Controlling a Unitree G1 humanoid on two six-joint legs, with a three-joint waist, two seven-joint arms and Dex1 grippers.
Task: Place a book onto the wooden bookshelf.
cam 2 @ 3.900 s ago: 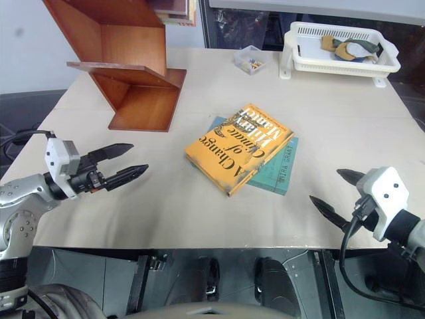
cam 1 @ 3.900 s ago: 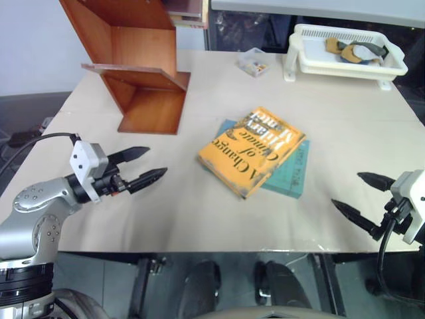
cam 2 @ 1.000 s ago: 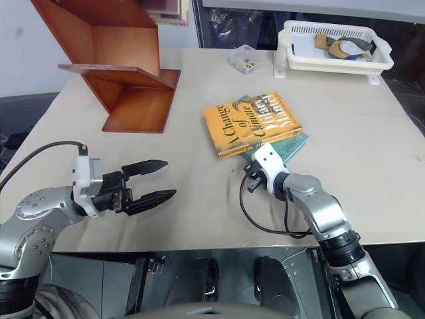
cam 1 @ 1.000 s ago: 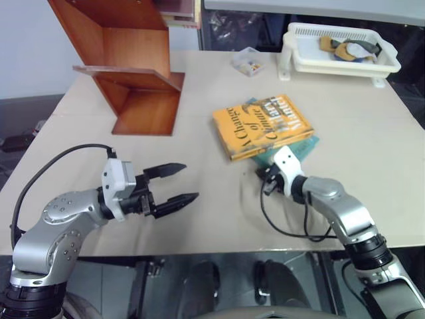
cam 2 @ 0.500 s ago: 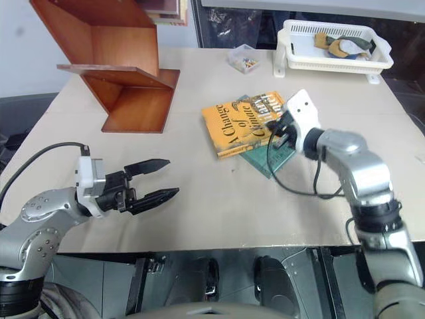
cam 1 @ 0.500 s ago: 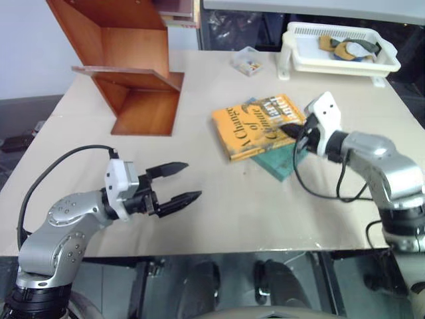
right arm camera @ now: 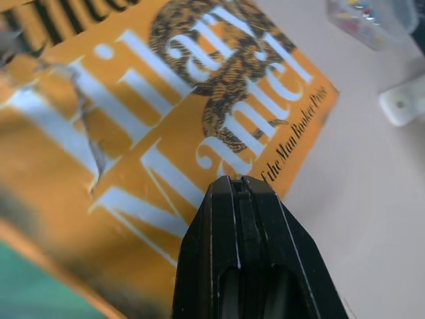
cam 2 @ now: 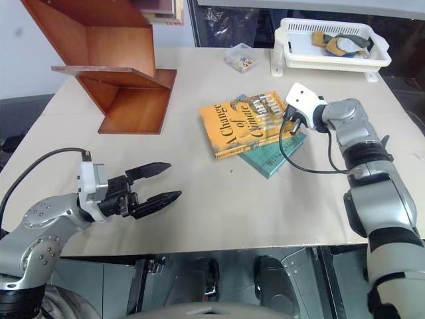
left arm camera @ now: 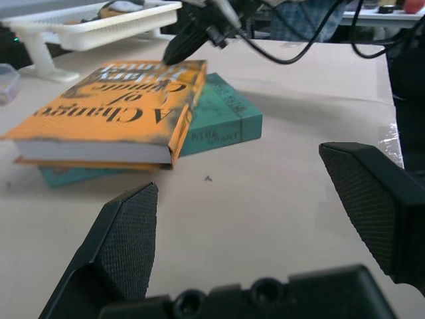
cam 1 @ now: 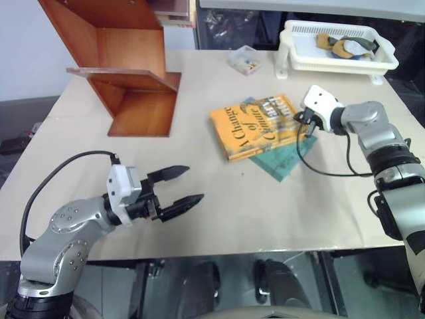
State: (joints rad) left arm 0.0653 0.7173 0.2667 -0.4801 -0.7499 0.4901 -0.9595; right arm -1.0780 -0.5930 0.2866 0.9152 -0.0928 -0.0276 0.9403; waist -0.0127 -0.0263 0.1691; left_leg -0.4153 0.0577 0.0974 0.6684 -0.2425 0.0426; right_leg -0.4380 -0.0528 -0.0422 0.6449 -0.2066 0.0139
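Glossy wood bookshelf; worn paper book; matt table; plastic basket

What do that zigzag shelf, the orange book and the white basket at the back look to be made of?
The wooden bookshelf looks like reddish-brown polished wood or veneer: flat panels with a soft sheen. The orange book looks like a paper paperback, its cover creased and scuffed and pale page edges showing. The white basket looks like moulded plastic, with slotted walls and a matte finish.

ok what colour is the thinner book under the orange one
Teal, with darker lettering on its spine. The thinner book shows best in the left wrist view, sticking out beneath the orange book.
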